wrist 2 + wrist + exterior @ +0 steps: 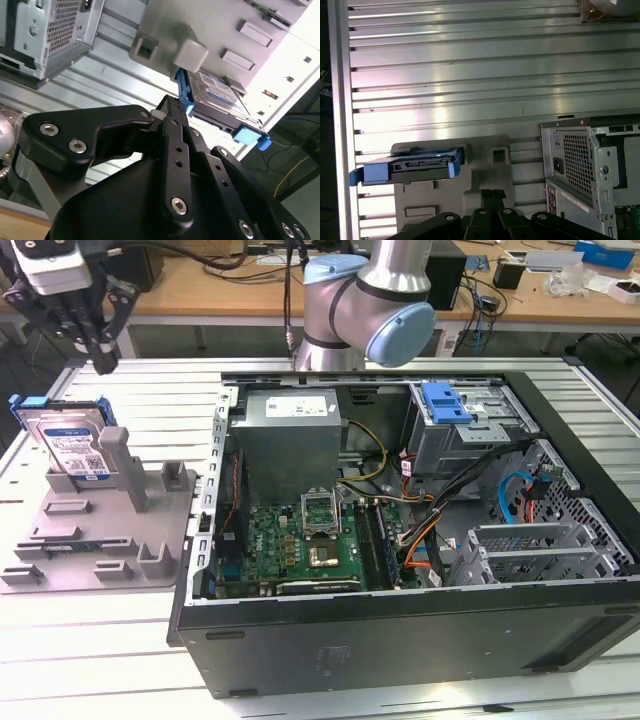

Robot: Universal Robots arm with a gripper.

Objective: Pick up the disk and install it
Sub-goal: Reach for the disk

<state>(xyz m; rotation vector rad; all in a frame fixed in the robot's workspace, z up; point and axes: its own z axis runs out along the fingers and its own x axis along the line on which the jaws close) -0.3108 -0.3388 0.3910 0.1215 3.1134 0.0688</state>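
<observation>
Hovering above the disk [73, 445], my gripper [103, 362] is pinched closed, empty; the disk stands upright in its grey holder [110, 540].

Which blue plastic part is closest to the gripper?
The blue bracket around the disk, standing in the grey fixture near the gripper; the blue latch sits inside the case.

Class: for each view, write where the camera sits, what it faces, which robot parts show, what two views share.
Exterior view: off the arm, looking down at the open computer case, the disk in a grey holder, arm and gripper.
First wrist view: on the wrist, facing the disk past the gripper.
Second wrist view: on the wrist, disk beyond the gripper.
Both wrist views share disk and gripper.
</observation>
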